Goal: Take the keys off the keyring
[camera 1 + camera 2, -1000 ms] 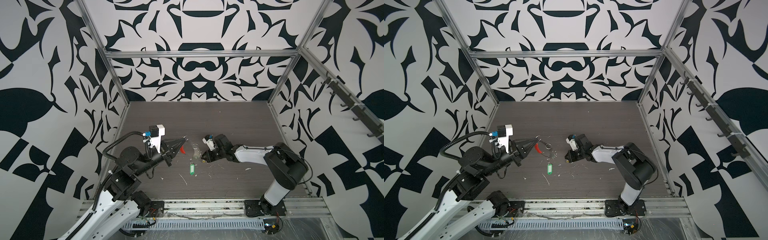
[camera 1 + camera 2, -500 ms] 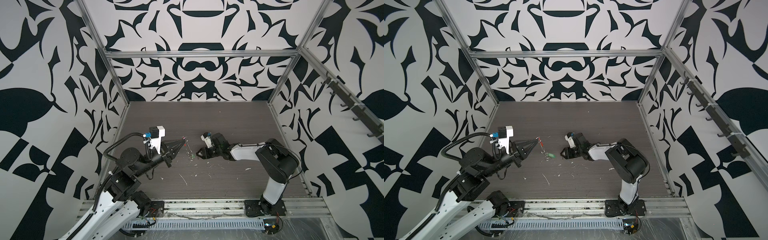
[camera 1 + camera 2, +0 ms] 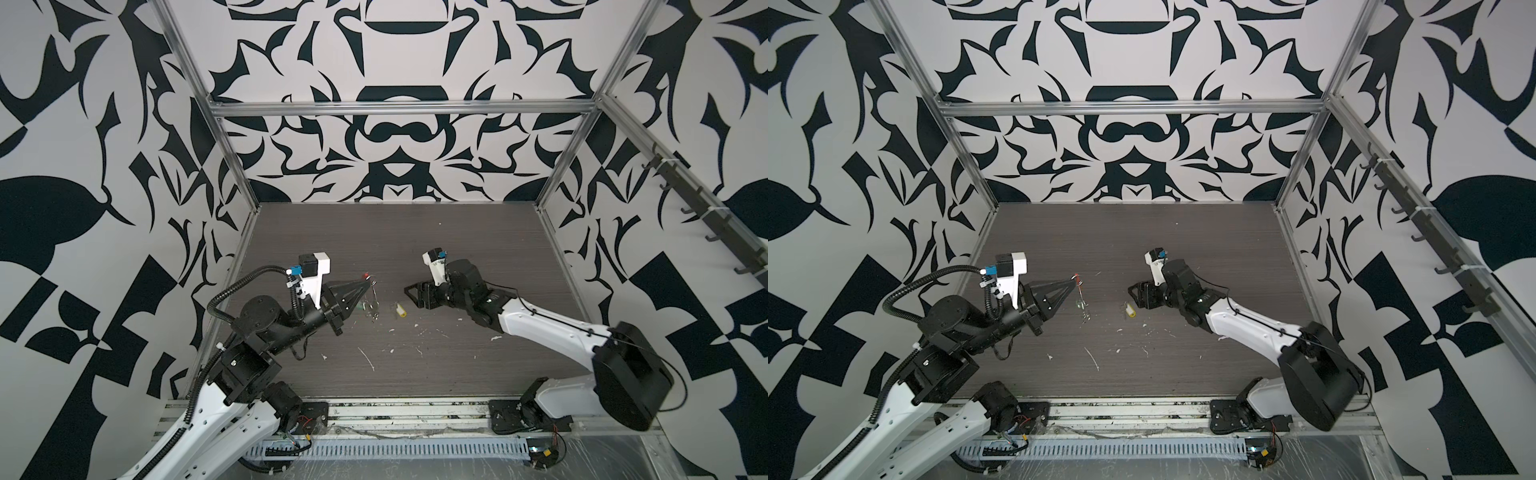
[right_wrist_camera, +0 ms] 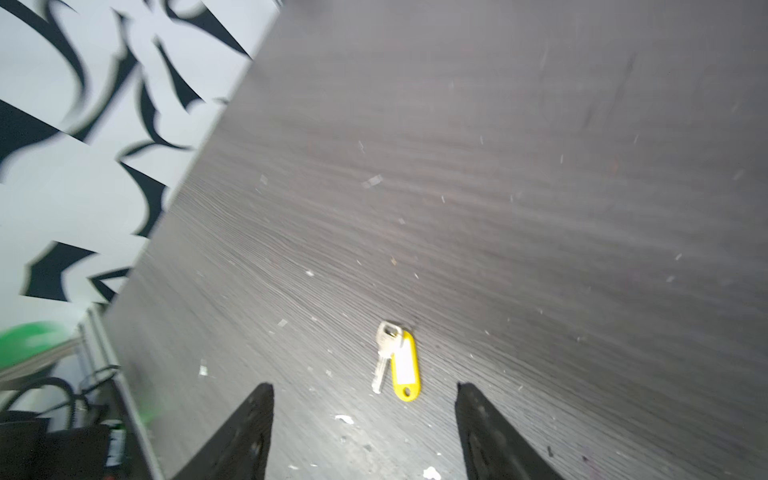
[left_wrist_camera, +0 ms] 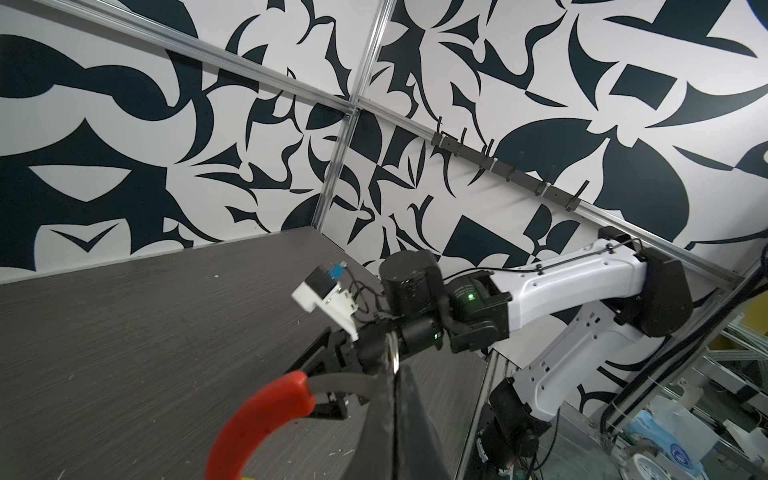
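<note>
My left gripper (image 3: pixel 369 283) is shut on the keyring (image 3: pixel 367 276), pinching its grey hoop (image 5: pixel 345 380) just beside the red segment (image 5: pixel 266 415). It holds the ring above the table. Small silver rings (image 3: pixel 375 305) and the green key tag (image 3: pixel 360 308) dangle below it. The yellow key tag (image 4: pixel 405 368) lies flat on the table with a silver key (image 4: pixel 384 353) on its own ring, free of the hoop. In both top views this tag (image 3: pixel 1131 311) sits just in front of my right gripper (image 4: pixel 363 388). That gripper is open and holds nothing.
White scraps and flakes (image 3: pixel 368 359) litter the dark wood tabletop (image 3: pixel 415 232) toward the front. Patterned walls with metal frame posts (image 3: pixel 232 166) enclose the table on three sides. A hook rail (image 3: pixel 706 216) runs along the right wall.
My right gripper has opened, let the yellow tag drop to the table and drawn back to the right. My left gripper has kept holding up the keyring, and the green tag still hangs above the table.
</note>
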You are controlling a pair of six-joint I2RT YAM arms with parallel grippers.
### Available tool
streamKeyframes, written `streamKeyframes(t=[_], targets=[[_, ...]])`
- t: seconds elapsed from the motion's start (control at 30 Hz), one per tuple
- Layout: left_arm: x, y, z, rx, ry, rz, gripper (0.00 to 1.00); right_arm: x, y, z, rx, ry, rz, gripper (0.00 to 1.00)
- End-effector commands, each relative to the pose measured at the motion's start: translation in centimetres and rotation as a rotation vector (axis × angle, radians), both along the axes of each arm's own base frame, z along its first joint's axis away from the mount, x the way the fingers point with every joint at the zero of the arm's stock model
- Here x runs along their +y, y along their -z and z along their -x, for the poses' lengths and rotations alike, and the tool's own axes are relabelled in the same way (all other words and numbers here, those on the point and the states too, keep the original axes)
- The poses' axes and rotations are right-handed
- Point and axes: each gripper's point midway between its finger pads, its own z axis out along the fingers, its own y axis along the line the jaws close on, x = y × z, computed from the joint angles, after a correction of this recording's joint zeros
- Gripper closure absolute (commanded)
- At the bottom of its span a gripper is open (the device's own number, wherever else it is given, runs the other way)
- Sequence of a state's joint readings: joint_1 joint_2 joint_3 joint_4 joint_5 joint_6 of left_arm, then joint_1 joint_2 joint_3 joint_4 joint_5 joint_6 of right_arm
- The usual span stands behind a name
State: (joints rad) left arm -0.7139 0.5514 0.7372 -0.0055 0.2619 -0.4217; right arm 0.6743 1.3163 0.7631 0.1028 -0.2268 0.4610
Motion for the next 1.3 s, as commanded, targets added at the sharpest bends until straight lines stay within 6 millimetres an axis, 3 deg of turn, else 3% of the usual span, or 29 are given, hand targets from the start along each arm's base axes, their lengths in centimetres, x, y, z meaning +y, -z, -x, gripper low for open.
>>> streamKeyframes(t=[0.0,0.2,0.3,0.4,0.6,0.97,1.27], targets=[[0.1,-2.0,0.6,-0.035,0.016,0.034,1.0,-0.6,-3.6,0.8,-0.105,-0.018,-0.028,0.29],[-0.4,-2.9,0.6,-0.047,0.04,0.028,1.0,-0.2,-9.2,4.1,-0.233,-0.154,-0.188,0.25],[-0.8,-3.4,0.9,-0.058,0.07,0.029,1.0,-0.2,-10.4,5.2,-0.271,-0.19,-0.224,0.17],[-1.3,-3.9,1.5,-0.072,0.12,0.031,1.0,0.1,-11.2,6.7,-0.291,-0.268,-0.25,0.24],[-1.8,-4.7,2.3,-0.094,0.178,0.016,1.0,0.5,-10.9,8.4,-0.298,-0.366,-0.247,0.46],[-2.0,-6.1,3.5,-0.148,0.232,0.006,1.0,1.7,-10.1,10.1,-0.289,-0.453,-0.252,0.46],[-2.1,-6.5,3.4,-0.148,0.236,0.022,1.0,4.2,-11.0,13.2,-0.286,-0.616,-0.301,0.43]])
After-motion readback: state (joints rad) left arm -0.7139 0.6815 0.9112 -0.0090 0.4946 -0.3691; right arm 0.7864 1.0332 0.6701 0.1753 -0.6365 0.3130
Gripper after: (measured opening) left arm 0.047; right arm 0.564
